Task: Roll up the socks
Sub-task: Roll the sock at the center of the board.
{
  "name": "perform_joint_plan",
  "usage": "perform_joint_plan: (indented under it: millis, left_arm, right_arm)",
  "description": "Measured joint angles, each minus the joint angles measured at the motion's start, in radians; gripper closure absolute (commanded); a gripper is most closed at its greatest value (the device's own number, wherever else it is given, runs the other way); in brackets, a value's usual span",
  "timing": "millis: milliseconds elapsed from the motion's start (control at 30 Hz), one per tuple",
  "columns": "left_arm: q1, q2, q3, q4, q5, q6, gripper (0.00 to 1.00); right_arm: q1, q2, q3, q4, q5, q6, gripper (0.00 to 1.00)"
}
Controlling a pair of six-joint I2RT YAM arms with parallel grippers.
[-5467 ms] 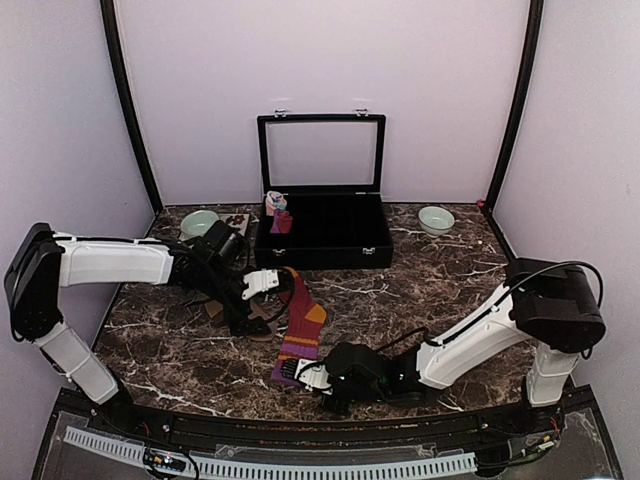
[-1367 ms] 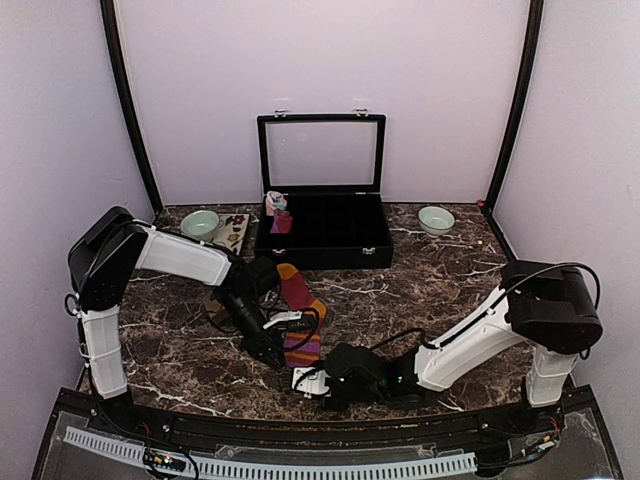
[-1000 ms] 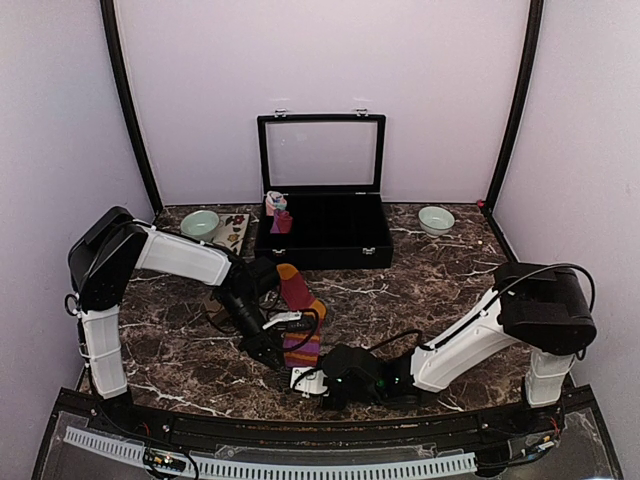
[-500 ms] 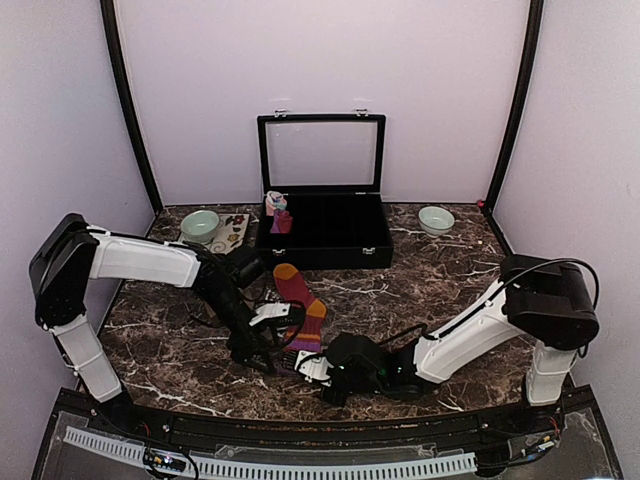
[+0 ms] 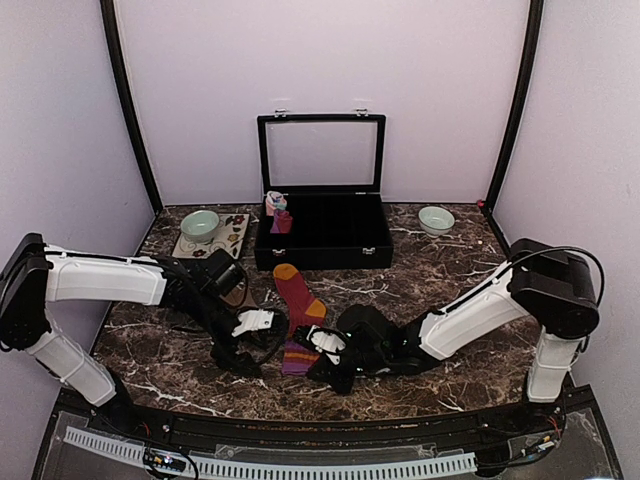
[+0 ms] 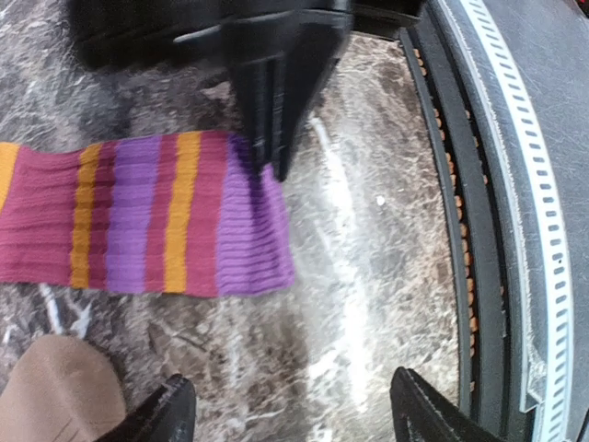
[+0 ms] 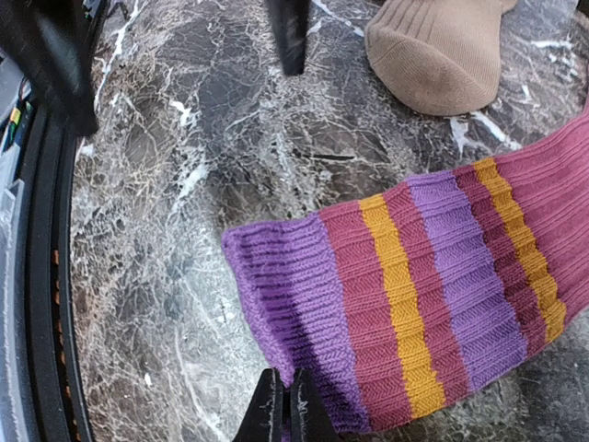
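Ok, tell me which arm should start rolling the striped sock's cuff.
Right. The right arm's fingers pinch the purple cuff edge of the striped sock, ready to curl it over. The left arm's fingers hang wide open over marble beside the cuff, holding nothing.

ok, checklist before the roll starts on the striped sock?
1. Striped sock lying flat, cuff unrolled: ok.
2. Right gripper closed at the cuff's edge: ok.
3. Fabric actually pinched between its fingers: cannot tell.
4. Left gripper open: ok.
5. Left gripper on the cuff: not ok, apart from it, over bare table.
6. Tan sock clear of the cuff: ok.
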Motion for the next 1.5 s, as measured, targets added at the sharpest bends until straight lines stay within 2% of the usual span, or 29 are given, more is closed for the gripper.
perform_joint_plan:
  millis: [100,267,600,1000,1233,1400,1500]
  left_arm:
    - [-0.058,0.009,0.002,0.010,-0.014,-0.007,0.34]
    - [-0.143,0.041,0.003,0.048,-0.036,-0.031,0.48]
    - [-0.168,0.048,0.004,0.175,-0.115,-0.040,0.71]
    - [-0.170,0.105,-0.004,0.242,-0.159,-0.006,0.66]
    - [-0.170,0.141,-0.006,0.284,-0.182,-0.006,0.72]
    - [-0.170,0.155,-0.011,0.299,-0.185,-0.014,0.96]
    - [-0.170,0.159,-0.011,0.307,-0.189,-0.014,1.00]
  right_arm:
    - [-0.021,0.011,0.018,-0.017,-0.055,0.043,1.00]
    - [-0.050,0.029,0.037,-0.028,-0.126,0.103,1.00]
    - [-0.112,0.082,0.095,-0.060,-0.293,0.182,1.00]
    - [-0.151,0.112,0.104,-0.044,-0.410,0.267,1.00]
    - [-0.152,0.116,0.104,-0.037,-0.426,0.284,1.00]
    - [-0.152,0.117,0.104,-0.037,-0.426,0.285,1.00]
    - [-0.153,0.117,0.104,-0.037,-0.427,0.285,0.99]
